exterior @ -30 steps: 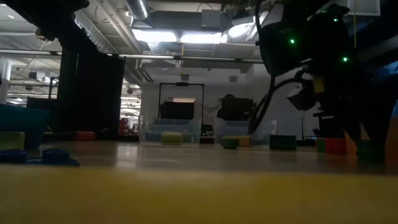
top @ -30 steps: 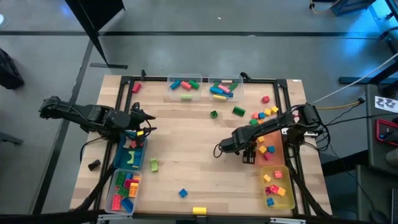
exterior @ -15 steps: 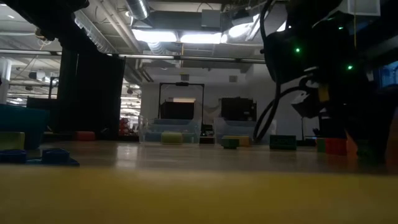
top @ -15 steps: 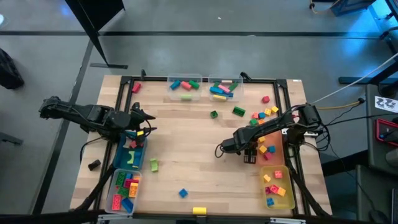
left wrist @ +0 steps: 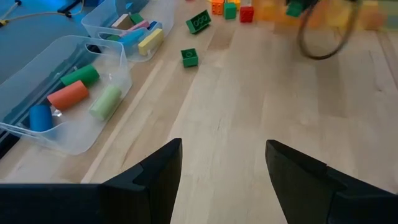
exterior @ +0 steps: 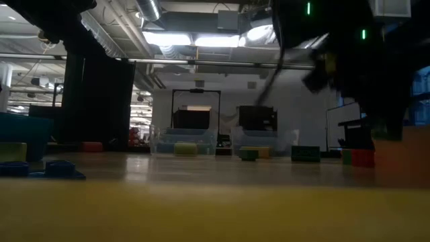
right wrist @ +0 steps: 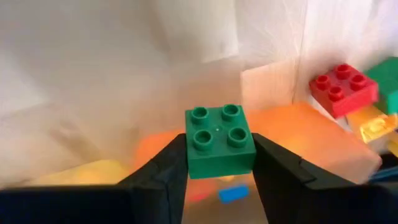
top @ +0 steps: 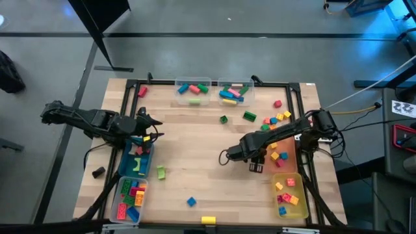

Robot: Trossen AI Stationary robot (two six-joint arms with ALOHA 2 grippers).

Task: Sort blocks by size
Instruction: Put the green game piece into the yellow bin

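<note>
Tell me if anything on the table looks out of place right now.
Nothing looks damaged or spilled. Loose plastic bricks lie scattered outside the bins, such as a green studded bar and a small blue brick. The right gripper grips a green four-stud brick beside the orange bin.

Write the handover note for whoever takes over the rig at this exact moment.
Right gripper: shut on a green four-stud block, beside the orange bin.
Left gripper: open, empty, waiting over the blue bin.
Done: blocks already lie in the two clear bins at the far edge, and in the blue, orange and yellow bins.
Left: drop the green block; loose blocks remain near the right far corner, mid-table and along the near edge.
</note>
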